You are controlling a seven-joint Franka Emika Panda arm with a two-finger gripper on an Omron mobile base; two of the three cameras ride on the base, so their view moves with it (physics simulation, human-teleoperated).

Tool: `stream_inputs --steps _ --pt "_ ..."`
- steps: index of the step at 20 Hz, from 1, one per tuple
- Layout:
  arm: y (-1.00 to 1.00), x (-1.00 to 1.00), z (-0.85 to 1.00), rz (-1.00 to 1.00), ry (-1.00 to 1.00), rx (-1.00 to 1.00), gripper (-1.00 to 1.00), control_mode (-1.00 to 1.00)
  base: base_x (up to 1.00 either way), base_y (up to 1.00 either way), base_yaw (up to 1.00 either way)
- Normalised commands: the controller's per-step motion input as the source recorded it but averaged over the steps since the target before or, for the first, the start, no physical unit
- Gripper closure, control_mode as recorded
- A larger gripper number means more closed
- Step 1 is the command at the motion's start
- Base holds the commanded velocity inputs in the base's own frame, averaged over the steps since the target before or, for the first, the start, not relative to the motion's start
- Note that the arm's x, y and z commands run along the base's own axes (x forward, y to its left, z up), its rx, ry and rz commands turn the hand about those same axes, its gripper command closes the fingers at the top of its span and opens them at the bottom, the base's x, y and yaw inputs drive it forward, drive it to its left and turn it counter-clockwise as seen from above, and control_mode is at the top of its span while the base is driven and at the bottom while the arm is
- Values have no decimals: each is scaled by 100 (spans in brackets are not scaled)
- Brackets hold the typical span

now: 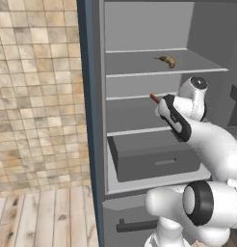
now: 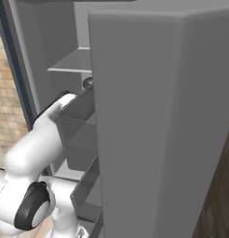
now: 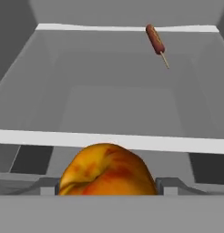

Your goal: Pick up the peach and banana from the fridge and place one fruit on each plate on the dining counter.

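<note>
Jaws are seen closed about the round orange peach with red blush (image 3: 106,169), which sits between the two dark finger tips at the bottom of the hand view and appears held there. The gripper (image 3: 106,186) is reached into the tall dark blue-grey fridge with its pale grey interior (image 1: 149,29), at the level of the middle shelves. Far ahead of the peach, on a thin white shelf (image 3: 114,142), a small red-brown sausage on a stick (image 3: 155,40) lies well apart — it is no part of the task and is best left untouched. The curved yellow banana with brown mottling (image 1: 166,61) rests on the upper shelf, toward the right, above the white arm (image 1: 207,140). Below the arm a grey drawer (image 1: 154,157) sits closed.

The step in hand is judged to be carrying the peach out of the fridge. A straight withdrawal toward the near side would be advised, kept level between the shelves, so that neither shelf edge nor the open door (image 2: 153,116) is struck — and the grip kept firm on the soft fruit.
</note>
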Motion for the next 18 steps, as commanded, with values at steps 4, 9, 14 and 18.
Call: stream_inputs --steps 4,9,14,18 --pt "0 -58 62 0 6 0 100 -100 0 0 0" --pt "2 -79 30 0 -1 0 100 -100 0 0 0" --pt "17 -90 8 2 -24 0 100 -100 0 0 0" --pt "2 -65 59 0 -20 0 100 -100 0 0 0"
